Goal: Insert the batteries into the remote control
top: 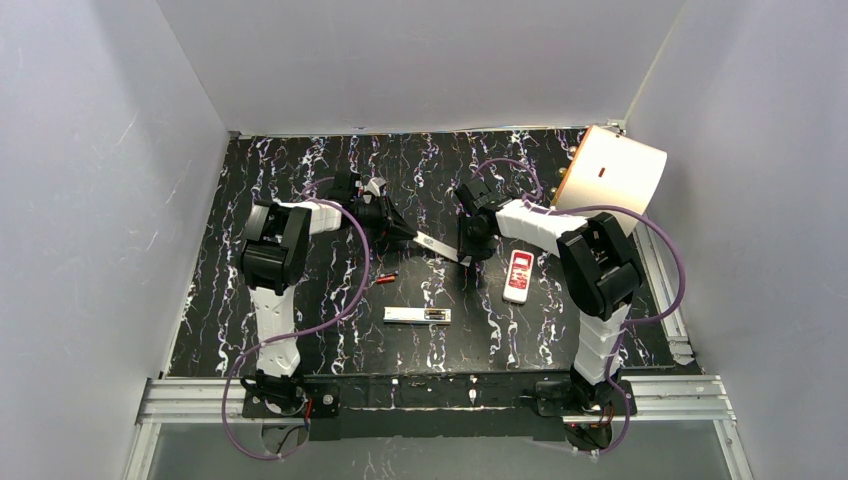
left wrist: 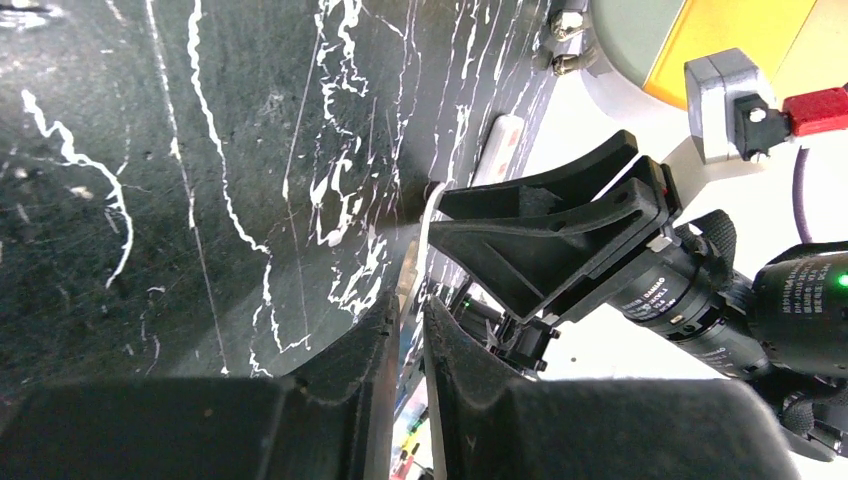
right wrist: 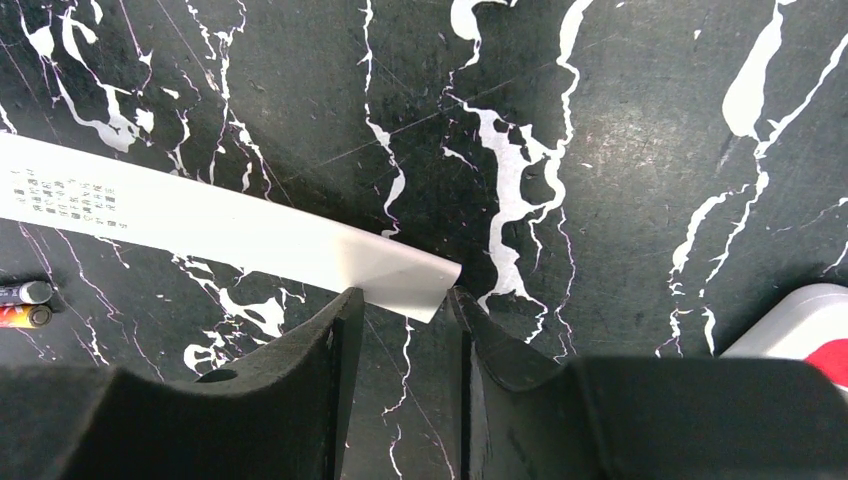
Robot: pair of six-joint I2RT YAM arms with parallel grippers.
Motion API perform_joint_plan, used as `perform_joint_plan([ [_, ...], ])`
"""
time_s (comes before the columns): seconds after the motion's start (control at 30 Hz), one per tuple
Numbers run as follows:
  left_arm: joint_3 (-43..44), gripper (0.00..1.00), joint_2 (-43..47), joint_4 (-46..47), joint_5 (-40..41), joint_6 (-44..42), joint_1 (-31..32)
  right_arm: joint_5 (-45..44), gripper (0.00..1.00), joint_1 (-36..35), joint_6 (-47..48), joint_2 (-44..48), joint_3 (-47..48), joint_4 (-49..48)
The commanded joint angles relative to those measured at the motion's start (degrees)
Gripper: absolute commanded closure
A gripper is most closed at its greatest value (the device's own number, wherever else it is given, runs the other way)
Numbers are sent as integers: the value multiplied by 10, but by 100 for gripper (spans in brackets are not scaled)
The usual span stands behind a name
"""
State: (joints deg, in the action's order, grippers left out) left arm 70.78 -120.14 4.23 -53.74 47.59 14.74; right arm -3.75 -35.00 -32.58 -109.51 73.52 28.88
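Two grippers share one thin white strip (right wrist: 200, 215) with tiny print. The left gripper (left wrist: 408, 300) pinches one end tight and the right gripper (right wrist: 400, 300) sits narrow round the other end, likely to keep it steady. The batteries (top: 387, 277) lie flat on the black table (top: 500, 340) near the strip, side by side, their long way running left to right.

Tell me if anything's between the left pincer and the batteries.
Nothing lies on the table between them, but the left pincer is shut on a thin white piece, so its jaws are full. The batteries lie loose, untouched.
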Motion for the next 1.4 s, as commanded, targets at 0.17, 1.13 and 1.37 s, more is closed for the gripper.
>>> perform_joint_plan([
  [0.17,41,84,38,-83,-59,-11,43,-23,58,-8,39,-56,-5,15],
  [1.13,155,80,47,-281,32,-148,66,-18,60,-8,113,-23,-21,-12],
  [1.37,187,100,52,-316,65,-185,64,-3,58,-8,110,9,-20,-21],
])
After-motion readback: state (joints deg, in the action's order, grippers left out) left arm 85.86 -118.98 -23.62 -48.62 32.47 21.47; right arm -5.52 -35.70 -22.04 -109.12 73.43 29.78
